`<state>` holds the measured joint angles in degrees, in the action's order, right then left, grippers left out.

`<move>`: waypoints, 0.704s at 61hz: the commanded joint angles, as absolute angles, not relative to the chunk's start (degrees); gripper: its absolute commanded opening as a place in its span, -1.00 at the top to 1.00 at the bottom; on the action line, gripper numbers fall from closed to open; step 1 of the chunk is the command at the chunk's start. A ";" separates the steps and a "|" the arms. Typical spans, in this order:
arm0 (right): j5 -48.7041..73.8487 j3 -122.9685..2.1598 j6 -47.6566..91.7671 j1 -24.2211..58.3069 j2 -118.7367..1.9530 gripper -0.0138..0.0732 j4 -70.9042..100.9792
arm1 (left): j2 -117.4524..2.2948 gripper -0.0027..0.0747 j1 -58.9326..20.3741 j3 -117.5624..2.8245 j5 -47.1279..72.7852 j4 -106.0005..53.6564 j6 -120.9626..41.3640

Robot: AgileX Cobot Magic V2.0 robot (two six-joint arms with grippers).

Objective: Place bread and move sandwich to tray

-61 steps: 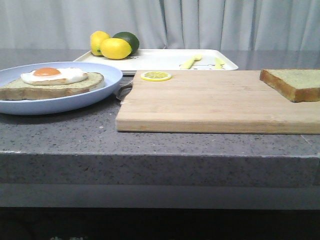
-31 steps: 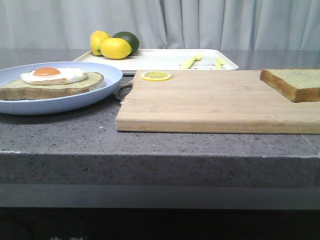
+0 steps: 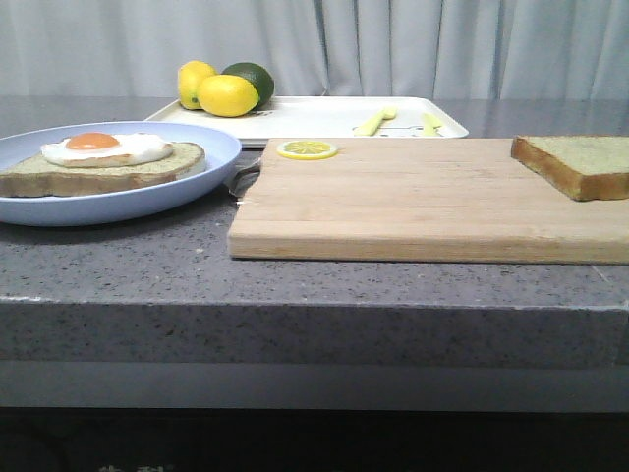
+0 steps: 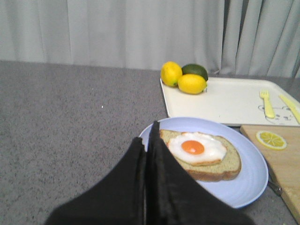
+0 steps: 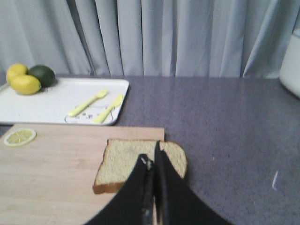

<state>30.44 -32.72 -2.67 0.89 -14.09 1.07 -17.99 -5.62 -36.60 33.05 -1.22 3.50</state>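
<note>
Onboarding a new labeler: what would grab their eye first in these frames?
Likely the fried egg on a bread slice on the blue plate, front left. Next, the yellow lemons and a dark green fruit on the far-left corner of the white tray. The plain bread lies alone at the cutting board's right end.

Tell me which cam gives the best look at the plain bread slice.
Right wrist view: the bread shows most of its top face on the cutting board, only a strip from its middle to its near edge behind the shut jaws. The front view sees it low and edge-on, cropped by the frame. The left wrist view doesn't show it.
</note>
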 commanded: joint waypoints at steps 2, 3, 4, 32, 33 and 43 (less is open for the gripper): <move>30.75 -35.31 -2.61 0.49 -19.35 0.84 0.99 | -22.04 0.98 -6.03 -38.86 31.15 -1.71 3.79; 31.01 -35.31 -2.61 0.49 -19.83 0.84 0.99 | -22.33 0.98 -6.03 -38.86 31.13 -1.71 3.79; 31.25 -35.31 -2.61 0.49 -20.54 0.84 0.99 | -22.76 0.98 -6.03 -38.86 31.57 -1.71 3.79; 35.21 -34.90 -2.61 0.49 -27.81 0.84 0.00 | -26.32 0.98 -6.03 -38.48 32.49 -1.43 3.79; 35.32 -34.90 -2.61 0.49 -27.87 0.83 0.00 | -26.32 0.98 -6.03 -38.48 32.49 -1.43 3.79; 37.06 -34.90 -2.61 0.49 -27.87 0.41 -2.30 | -26.32 0.86 -6.03 -38.48 32.49 0.00 3.79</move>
